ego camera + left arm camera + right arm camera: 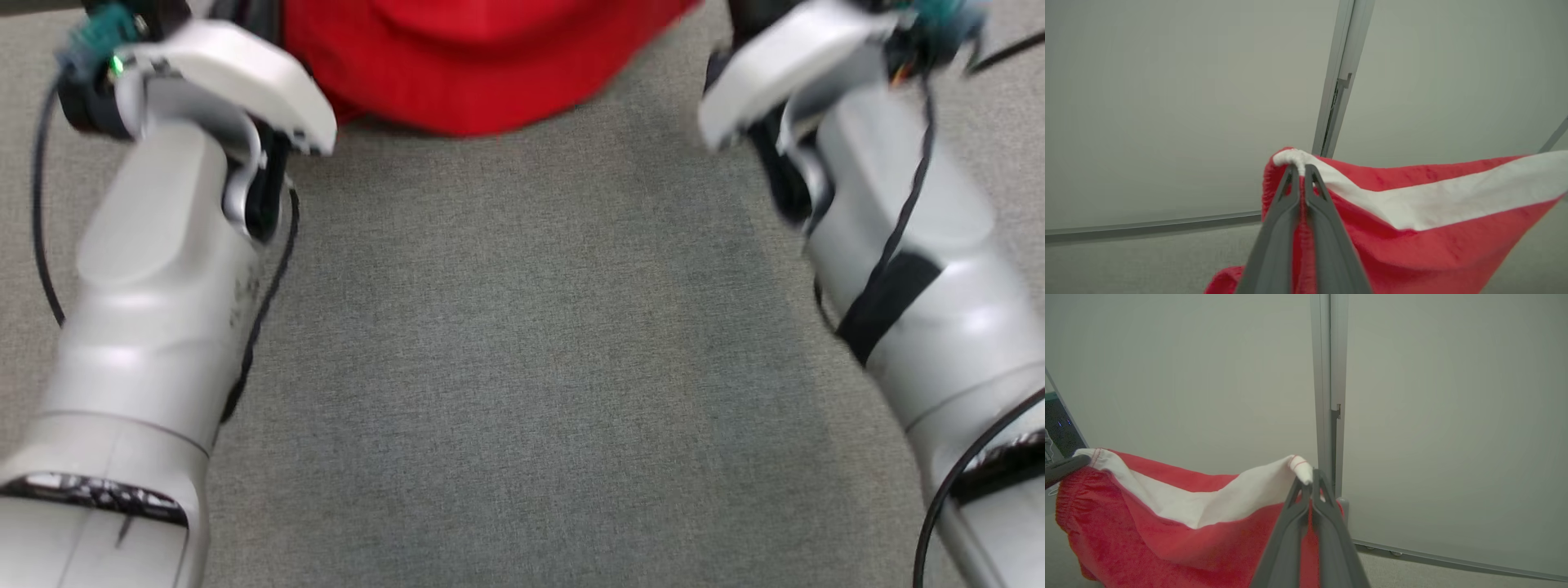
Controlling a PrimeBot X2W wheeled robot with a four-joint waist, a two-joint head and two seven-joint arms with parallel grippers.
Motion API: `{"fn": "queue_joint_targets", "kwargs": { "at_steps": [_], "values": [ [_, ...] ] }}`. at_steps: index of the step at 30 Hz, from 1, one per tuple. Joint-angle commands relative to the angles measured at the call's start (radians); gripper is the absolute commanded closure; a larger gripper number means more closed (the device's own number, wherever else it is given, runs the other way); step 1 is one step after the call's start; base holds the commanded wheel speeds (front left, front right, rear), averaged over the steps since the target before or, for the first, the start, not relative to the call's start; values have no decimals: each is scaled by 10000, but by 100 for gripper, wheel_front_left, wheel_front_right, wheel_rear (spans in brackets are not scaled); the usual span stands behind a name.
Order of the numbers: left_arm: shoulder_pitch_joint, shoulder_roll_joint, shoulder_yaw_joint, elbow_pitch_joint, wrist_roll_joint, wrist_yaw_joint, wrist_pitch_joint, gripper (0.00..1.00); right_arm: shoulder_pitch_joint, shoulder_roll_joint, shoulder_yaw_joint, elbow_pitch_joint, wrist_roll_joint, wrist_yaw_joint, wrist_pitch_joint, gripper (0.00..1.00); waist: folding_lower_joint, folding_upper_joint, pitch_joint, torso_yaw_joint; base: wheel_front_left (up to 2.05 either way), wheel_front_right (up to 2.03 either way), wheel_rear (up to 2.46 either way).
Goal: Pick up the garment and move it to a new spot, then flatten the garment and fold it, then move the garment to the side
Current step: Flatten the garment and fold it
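The garment (473,65) is red fleece with a white band along its upper edge. It hangs stretched between my two arms, above the grey table top at the top of the head view. My left gripper (1299,171) is shut on one end of the garment (1412,237), pinching the white hem. At the other end of the garment (1180,522), my right gripper (1311,482) is shut on the white corner. The left gripper's dark fingers (1065,467) show at the far left of the right wrist view. Both pale forearms flank the head view.
The grey table top lies between my forearms. Pale partition panels with a grey metal post (1329,388) stand ahead of the grippers, behind the far edge of the table top. Dark equipment (1059,428) sits at the far left.
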Motion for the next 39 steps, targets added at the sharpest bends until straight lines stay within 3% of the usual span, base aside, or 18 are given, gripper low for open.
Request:
{"fn": "queue_joint_targets", "kwargs": {
  "at_steps": [1,4,9,18,27,39],
  "values": [
    [334,-17,67,156,65,-86,-17,100,514,48,204,172,270,1,-91,100,0,0,68,46,0,0,0],
    [1096,-146,281,165,129,-170,-16,100,1486,69,440,276,666,1,-125,100,0,0,100,109,0,0,0],
    [2644,-295,647,-444,383,-249,-17,100,3327,-9,173,-821,978,1,-132,100,0,0,-53,127,0,0,0],
    [5996,-366,1412,-3070,1276,-116,-17,100,6783,-377,-1231,-3763,197,1,-135,100,0,0,-906,204,0,0,0],
    [9207,-306,1541,-5958,1835,132,-18,100,10169,-442,-2664,-6332,-884,1,-125,100,0,0,-2111,363,0,0,0],
    [12495,308,1231,-10195,1966,1064,2275,100,13311,-280,-3780,-9971,-1864,1,1695,100,0,0,-3084,295,0,0,0]
  ]
}}
